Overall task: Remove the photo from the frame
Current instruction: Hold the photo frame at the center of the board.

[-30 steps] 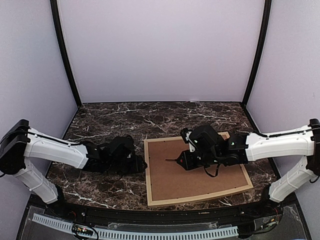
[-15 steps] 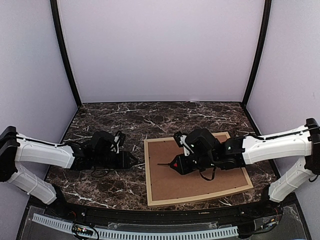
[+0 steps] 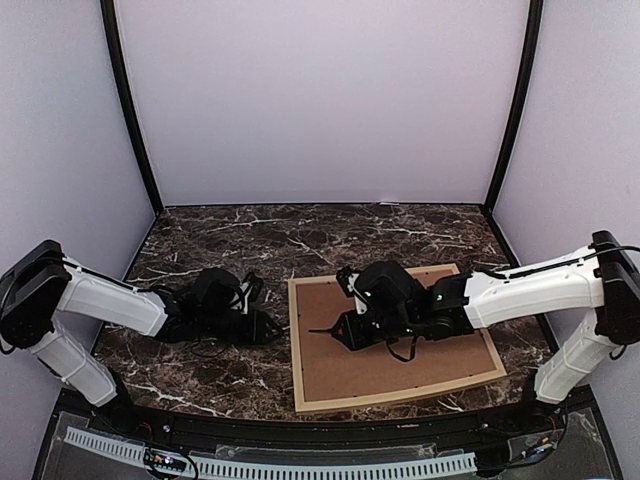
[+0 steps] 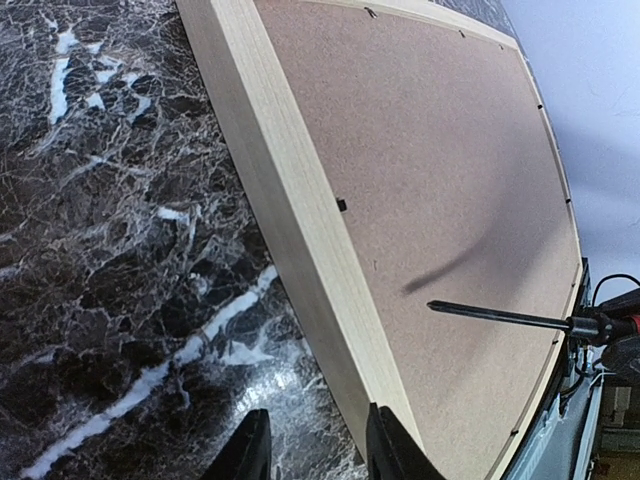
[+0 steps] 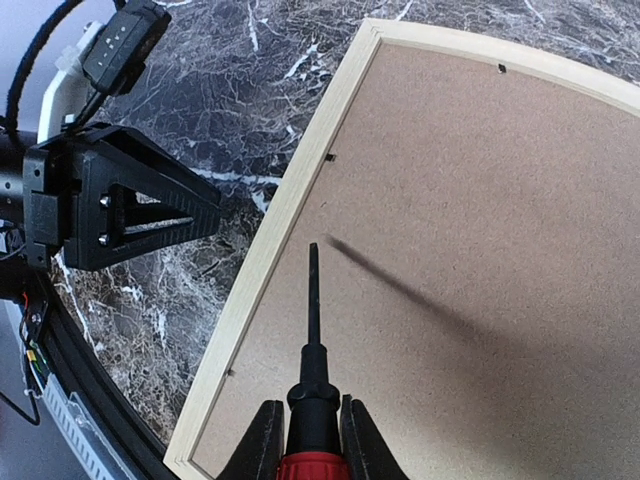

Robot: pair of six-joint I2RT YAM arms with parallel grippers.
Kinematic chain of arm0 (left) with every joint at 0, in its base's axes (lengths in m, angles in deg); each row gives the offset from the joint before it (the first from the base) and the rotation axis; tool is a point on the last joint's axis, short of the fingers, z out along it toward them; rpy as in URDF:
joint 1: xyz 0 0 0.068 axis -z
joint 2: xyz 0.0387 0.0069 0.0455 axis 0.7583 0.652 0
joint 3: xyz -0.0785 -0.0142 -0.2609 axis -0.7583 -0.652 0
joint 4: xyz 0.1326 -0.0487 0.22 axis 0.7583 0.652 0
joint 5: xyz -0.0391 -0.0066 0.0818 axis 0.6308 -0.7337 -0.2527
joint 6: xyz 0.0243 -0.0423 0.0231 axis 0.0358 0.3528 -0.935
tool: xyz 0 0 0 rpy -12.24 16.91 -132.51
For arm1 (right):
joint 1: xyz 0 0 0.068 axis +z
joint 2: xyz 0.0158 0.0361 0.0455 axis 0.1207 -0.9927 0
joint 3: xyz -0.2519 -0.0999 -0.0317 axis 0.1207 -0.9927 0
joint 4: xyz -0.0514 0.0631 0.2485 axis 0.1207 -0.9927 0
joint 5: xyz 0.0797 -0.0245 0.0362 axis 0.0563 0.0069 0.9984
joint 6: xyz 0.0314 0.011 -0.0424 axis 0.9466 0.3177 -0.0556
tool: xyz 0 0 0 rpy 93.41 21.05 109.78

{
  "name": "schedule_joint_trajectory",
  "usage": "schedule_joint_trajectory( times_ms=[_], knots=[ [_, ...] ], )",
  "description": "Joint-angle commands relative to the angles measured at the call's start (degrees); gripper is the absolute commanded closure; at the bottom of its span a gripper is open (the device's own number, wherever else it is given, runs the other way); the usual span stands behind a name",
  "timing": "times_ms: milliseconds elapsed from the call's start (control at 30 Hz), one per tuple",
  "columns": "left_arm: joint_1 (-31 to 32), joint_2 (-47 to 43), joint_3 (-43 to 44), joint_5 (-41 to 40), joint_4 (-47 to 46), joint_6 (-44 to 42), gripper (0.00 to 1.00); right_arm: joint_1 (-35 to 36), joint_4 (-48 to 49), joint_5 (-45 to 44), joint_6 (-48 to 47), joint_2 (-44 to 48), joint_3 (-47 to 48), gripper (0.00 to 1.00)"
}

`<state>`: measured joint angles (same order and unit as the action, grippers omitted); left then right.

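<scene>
The frame lies face down on the tabletop, in front of the right arm, with its brown backing board in place. The photo is hidden and presumably sits under that board. The right end effector is clamped around the red handle of a screwdriver, whose tip hovers over the board near the frame's left rail. The left end effector is slightly parted and grips nothing; its fingertips are low on the tabletop just beside that rail. From here, the blade could skid off a small retaining tab and gouge the board. Driven too deep under the board's edge, it could crease the print. Levering might also shove or tip the frame, since nothing appears to pin it down. Count: one frame, one board, one screwdriver and two arms. There are several tabs along the inner rim, too small to number with confidence.
</scene>
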<state>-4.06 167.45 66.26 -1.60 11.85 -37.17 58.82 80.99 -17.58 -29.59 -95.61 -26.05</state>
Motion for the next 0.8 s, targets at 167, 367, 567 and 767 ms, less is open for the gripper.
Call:
schedule_joint_trajectory(
  times_ms=[167,367,567,767],
  knots=[
    [-1.12,1.2,0.31,-1.01,-6.46,1.46,0.62,-1.24,0.13,-3.17,-0.7,-1.38,3.71,1.0],
    [-2.89,3.8,1.98,1.09,-8.12,0.42,0.62,-2.89,0.61,-2.26,-1.61,-2.4,4.32,1.0],
    [-4.29,6.3,2.86,3.21,-10.47,-0.27,0.63,-3.64,1.84,-1.3,-2.62,-3.1,4.64,1.0],
    [-5.6,8.5,3.81,5.19,-11.73,-0.85,0.67,-4.42,2.55,-0.45,-3.07,-4.7,5.44,1.0]
  ],
)
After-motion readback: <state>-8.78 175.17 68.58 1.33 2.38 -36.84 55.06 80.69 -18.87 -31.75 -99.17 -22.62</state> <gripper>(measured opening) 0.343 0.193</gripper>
